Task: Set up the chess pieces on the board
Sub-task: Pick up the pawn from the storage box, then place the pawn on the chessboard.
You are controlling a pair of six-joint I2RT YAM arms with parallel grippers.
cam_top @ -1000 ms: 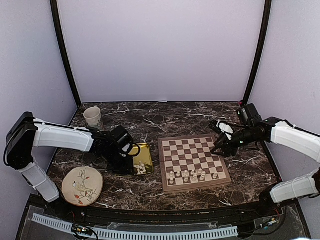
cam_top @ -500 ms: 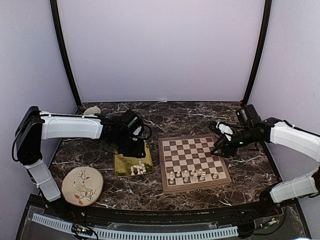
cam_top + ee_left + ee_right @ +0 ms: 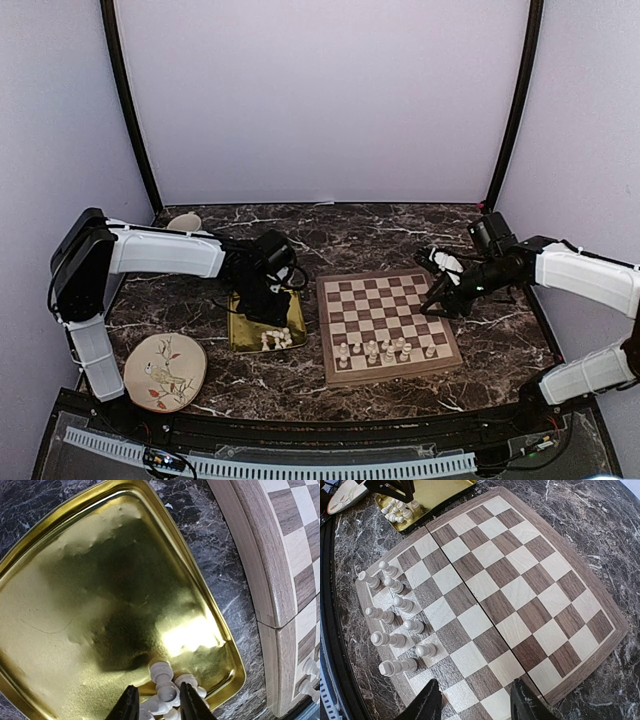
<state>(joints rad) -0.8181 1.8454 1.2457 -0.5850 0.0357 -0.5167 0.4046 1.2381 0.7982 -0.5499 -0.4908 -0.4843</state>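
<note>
The wooden board lies right of centre, with several cream chess pieces standing along its near rows. More chess pieces lie heaped in the near right corner of a gold tray. My left gripper hovers low over that heap. In the left wrist view its jaws stand open around one lying piece, with a gap on the left side. My right gripper hangs open and empty over the board's right edge, and the standing pieces lie to its left.
A round plate with a bird drawing sits near the front left. A cream cup shows partly behind the left arm at the back left. The tray lies close beside the board's thick frame. Dark marble table surrounds everything.
My left arm has swung right and away from the front, uncovering the tray, and its jaws have narrowed slightly over the heap. The right arm has barely moved.
</note>
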